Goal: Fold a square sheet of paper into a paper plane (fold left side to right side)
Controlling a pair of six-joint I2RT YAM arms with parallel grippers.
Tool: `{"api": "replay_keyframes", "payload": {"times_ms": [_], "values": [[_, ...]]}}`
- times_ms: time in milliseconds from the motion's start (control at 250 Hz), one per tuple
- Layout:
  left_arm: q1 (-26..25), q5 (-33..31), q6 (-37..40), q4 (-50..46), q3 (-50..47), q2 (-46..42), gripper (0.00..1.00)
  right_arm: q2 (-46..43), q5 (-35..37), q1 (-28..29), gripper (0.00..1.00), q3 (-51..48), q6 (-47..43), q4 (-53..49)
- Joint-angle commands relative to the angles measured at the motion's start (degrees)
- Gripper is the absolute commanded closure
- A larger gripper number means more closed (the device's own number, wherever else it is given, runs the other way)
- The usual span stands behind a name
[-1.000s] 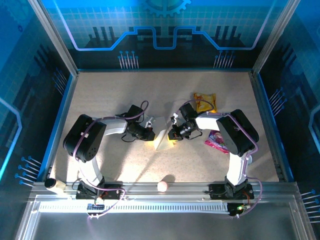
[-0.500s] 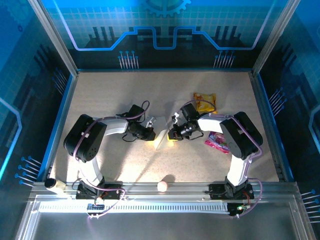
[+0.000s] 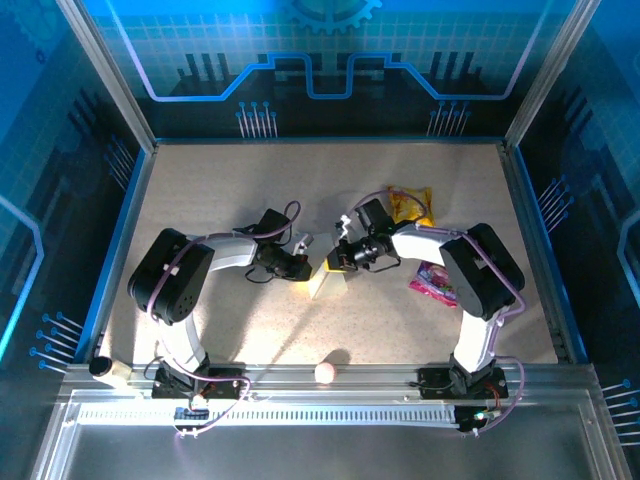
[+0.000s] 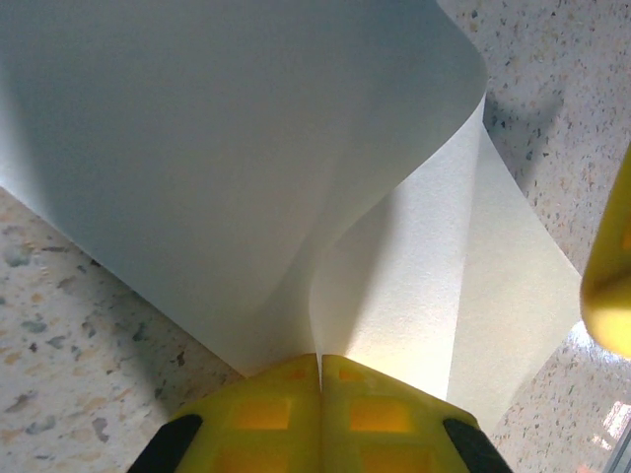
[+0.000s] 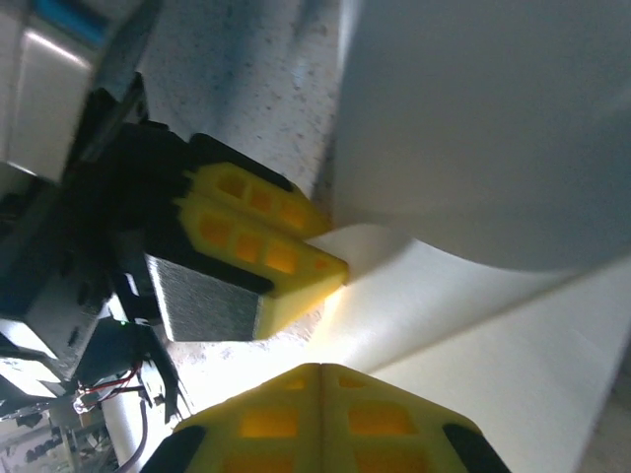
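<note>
Both arms meet at mid-table. The left gripper [image 4: 320,379] is clamped on the square sheet of paper [image 4: 246,148], fingers pressed together with the sheet rising from between them. The right gripper [image 5: 320,379] is likewise closed, apparently on nothing, just above the sheet, though its pinch point sits at the frame bottom and is hard to confirm. The sheet bows in a soft loop, one flap curling over the layer beneath, with no crease pressed yet. Judgement: only the left gripper's pinch holds the sheet. The fingertips are near each other. The table [image 3: 200,190] offers space far and left. The yellow snack packet [image 3: 410,205] lies just behind the right arm and the pink wrapper [image 3: 432,282] beside it.
</note>
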Motion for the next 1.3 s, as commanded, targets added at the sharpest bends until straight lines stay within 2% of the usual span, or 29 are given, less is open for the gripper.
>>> {"api": "replay_keyframes", "payload": {"times_ms": [0,859,1091,1295], "values": [[-0.5,-4.0,1.2,-3.1,-0.2,2.2,1.00,2.6,-1.3,1.6,1.00,2.6,-0.1,-0.8],[-0.8,-3.6,1.3,-3.8,0.1,2.1,1.00,8.6,2.6,2.1,1.00,4.4,-4.3,-7.2],[-0.6,-2.9,-0.2,-2.9,0.4,-0.2,0.90,9.6,4.5,2.2,1.00,4.0,-4.3,-9.2],[0.7,-1.7,-2.9,-2.2,1.5,-5.9,0.77,10.2,5.8,1.8,1.00,3.4,-3.7,-10.5]]}}
